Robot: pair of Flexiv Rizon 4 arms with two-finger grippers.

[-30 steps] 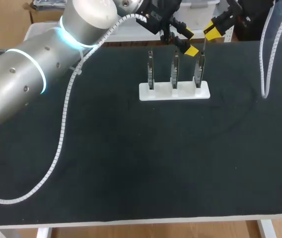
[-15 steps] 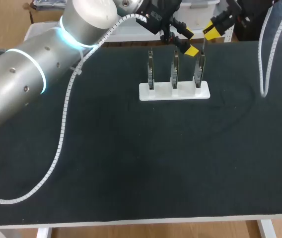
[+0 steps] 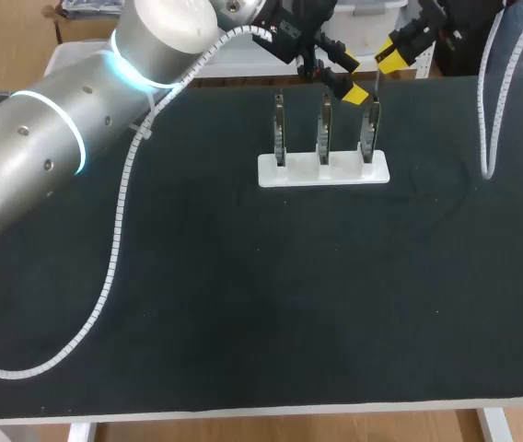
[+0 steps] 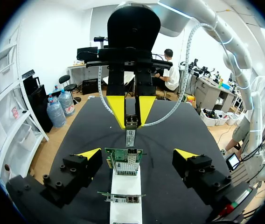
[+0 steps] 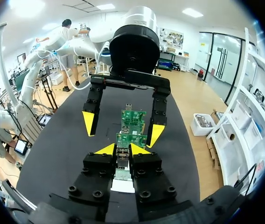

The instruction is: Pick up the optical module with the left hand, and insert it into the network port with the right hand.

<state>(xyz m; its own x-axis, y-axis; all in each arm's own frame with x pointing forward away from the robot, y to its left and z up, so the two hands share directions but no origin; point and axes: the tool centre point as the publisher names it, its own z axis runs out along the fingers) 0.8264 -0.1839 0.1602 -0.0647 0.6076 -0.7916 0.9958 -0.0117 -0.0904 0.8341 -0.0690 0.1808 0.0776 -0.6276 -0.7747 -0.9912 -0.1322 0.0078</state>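
Change: Over the last second almost nothing has moved in the head view. Our right hand (image 3: pixel 389 55) has shifted only a trace. Our left hand (image 3: pixel 352 80) and the three network cards (image 3: pixel 324 129) keep their places.
Meaning for the task: We judge that the pick-up and the passing over are done and the insertion is now in hand. So small a motion looks to us like fine aligning above the card.
Right hand: Its fingers stand close together and grip the optical module (image 5: pixel 122 157) from two sides.
Left hand: It is spread wide with nothing in it, and it hangs just behind the row of cards, near the right hand.
Place of the module: It is in the right hand, over the card at the right end of the white base (image 3: pixel 324 170). Its lower end is near the upper edge of that card; whether they touch, we cannot tell.
Head view only: It shows the whole row on the dark desk (image 3: pixel 243 304), but the module is hardly more than a thin line there.
Left wrist view only: It shows the module from the front, pointing down to what we take for the network port (image 4: pixel 129 164).
Right wrist view only: It shows the grip itself.
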